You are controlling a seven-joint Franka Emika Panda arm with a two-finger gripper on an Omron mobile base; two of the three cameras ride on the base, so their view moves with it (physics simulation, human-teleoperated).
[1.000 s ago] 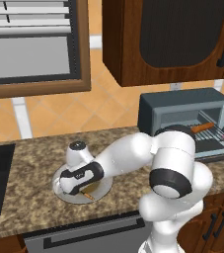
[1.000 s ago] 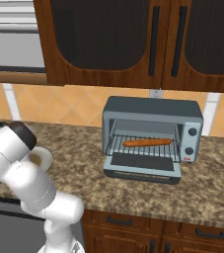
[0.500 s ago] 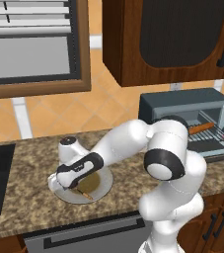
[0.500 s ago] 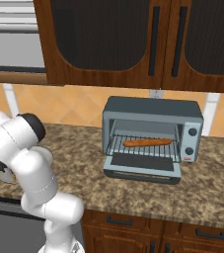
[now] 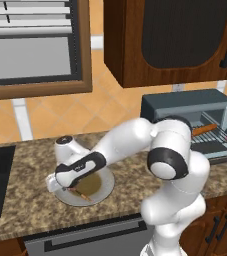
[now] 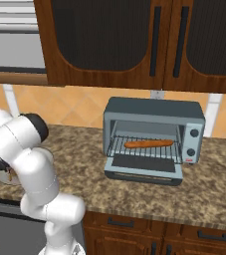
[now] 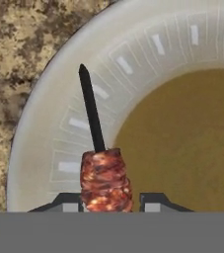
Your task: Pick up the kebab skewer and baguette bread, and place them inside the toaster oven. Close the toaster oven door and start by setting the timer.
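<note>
On the speckled bench [image 5: 30, 200], a grey plate [image 5: 103, 187] lies near the front edge, with open stone at its 3 o'clock toward the toaster oven [image 6: 154, 137]. The arm folds down low; the pincer [image 7: 108, 201] is clamped on the kebab skewer [image 7: 105, 179] over the plate's rim. The baguette bread [image 6: 148, 143] rests on the oven rack above the lowered toaster oven door [image 6: 143, 167].

Glossy white rounded arm segments with dark grey joint bands; a black band along the gripper [image 5: 65, 186] housing.
</note>
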